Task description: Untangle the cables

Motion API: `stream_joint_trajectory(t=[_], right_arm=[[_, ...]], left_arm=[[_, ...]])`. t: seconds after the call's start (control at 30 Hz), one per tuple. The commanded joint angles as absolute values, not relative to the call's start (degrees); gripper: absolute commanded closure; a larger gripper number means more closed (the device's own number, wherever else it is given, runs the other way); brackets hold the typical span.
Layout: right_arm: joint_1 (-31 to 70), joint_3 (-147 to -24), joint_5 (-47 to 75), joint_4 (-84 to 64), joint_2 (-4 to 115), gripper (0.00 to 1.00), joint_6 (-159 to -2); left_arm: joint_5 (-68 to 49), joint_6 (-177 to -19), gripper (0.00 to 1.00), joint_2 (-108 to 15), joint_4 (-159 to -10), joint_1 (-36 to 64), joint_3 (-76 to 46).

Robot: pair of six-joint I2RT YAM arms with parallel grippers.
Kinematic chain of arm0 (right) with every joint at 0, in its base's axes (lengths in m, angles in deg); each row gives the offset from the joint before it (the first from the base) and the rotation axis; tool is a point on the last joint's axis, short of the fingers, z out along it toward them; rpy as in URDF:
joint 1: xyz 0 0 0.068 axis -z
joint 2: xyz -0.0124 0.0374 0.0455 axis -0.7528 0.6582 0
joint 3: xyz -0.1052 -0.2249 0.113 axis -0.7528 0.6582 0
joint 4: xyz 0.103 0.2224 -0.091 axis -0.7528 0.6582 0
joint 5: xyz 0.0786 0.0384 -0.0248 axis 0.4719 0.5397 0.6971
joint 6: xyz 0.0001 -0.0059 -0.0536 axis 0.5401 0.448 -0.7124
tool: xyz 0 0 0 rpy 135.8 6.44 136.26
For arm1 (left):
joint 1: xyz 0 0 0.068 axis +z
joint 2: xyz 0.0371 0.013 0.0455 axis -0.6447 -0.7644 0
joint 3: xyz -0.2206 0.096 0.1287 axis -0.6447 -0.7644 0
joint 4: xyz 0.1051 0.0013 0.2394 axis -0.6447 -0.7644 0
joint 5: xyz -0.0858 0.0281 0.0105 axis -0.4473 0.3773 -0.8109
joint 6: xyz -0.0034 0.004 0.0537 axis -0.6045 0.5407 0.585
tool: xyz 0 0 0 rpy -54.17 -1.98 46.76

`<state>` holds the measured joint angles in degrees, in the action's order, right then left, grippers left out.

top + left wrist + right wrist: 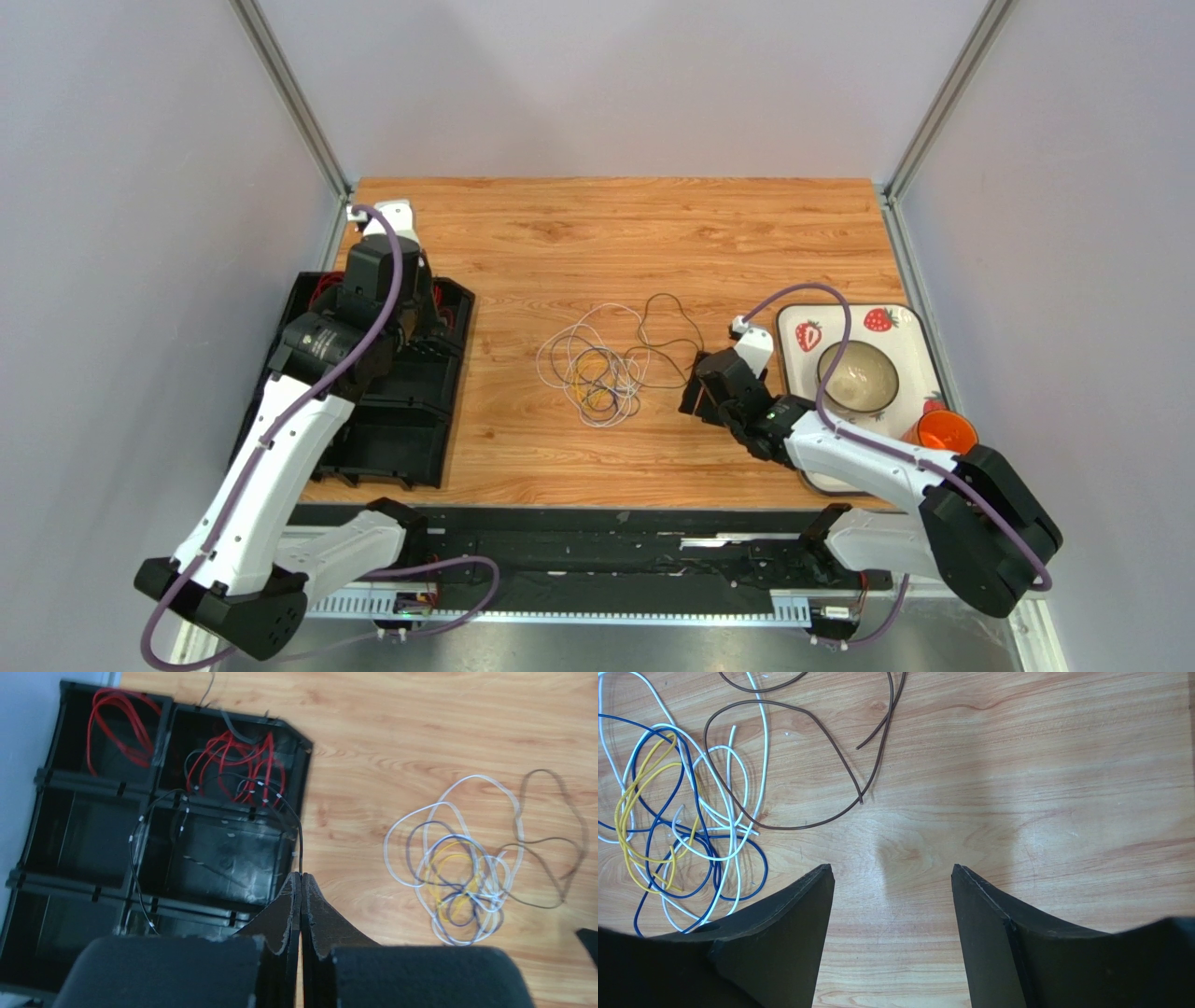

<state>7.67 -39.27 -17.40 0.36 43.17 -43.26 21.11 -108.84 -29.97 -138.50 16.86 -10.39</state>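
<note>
Left pincer (301,882): closed on a black cable (299,843) above the tray (42,833).
Right pincer (892,896): open, empty, near the cables (603,371).
Cables: tangled mid-worktop (631,224); red cables (238,756) in the tray.
Risk: the black cable may snag on the tray dividers and spring out on release.

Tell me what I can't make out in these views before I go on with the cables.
- Top external: the left arm covers much of the tray's far compartments; crossings in the cable pile are too small to read.
- Left wrist: the left fingers, shut on a black wire, hide the tray's near cells; the pile is blurred.
- Right wrist: the pile is cut off by the left edge, the brown cable by the top edge.
</note>
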Motion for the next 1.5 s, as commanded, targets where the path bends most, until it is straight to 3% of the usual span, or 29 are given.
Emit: stream_joint_trajectory(t=[0.0,0.4,0.67,1.3,1.33,1.37,1.43,1.47], right_arm=[[7.8,-41.7,-17.5,-1.9,43.3,0.34,-43.8],[7.8,-41.7,-17.0,-2.0,43.6,0.34,-44.1],[7.8,-41.8,-16.6,-2.2,43.8,0.34,-44.5],[7.8,-41.4,-16.1,-2.7,43.3,0.34,-44.7],[7.8,-41.3,-16.1,-2.8,43.3,0.34,-44.8],[7.8,-41.3,-16.1,-2.8,43.1,0.34,-44.7],[7.8,-41.3,-16.0,-2.9,43.2,0.34,-44.8],[7.8,-41.3,-16.0,-2.9,43.2,0.34,-44.8]], left_arm=[[23.9,-111.0,1.0,-28.1,-138.1,19.2,-15.6],[24.1,-112.7,1.0,-29.6,-133.6,24.7,-24.7],[30.6,-118.7,1.0,-35.0,-137.4,27.1,-24.0],[31.9,-123.3,1.0,-36.0,-131.8,27.5,-24.9],[32.0,-123.5,0.96,-36.1,-132.1,27.6,-24.4],[31.9,-124.6,0.72,-36.6,-132.8,27.7,-24.0],[30.7,-125.0,0.34,-36.0,-132.8,27.8,-24.0],[29.8,-124.8,0.22,-35.5,-132.4,27.8,-24.1]])
